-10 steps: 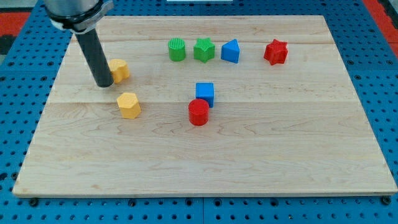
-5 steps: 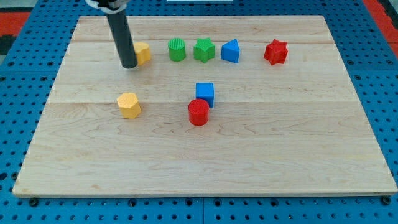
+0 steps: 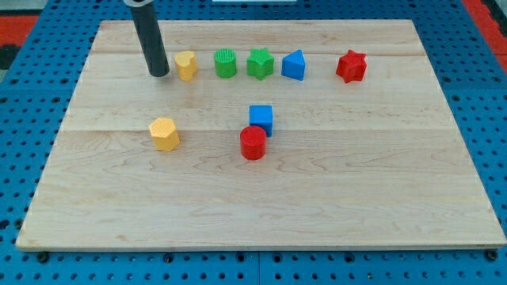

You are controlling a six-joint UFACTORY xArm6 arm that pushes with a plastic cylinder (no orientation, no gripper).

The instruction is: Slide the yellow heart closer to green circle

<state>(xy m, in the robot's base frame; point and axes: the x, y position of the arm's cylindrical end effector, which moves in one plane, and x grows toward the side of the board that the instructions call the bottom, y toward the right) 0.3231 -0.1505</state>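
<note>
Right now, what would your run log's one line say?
tip: left of yellow heart block, apart | heart: beside green circle block, small gap | status: nearly done

No text or labels can be read.

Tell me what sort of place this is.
Most likely a robotics lab tabletop for block-pushing trials. A wooden board lies on a blue perforated base, small coloured blocks such as the yellow heart and green circle sit on it, and my tip stands left of the heart.
</note>
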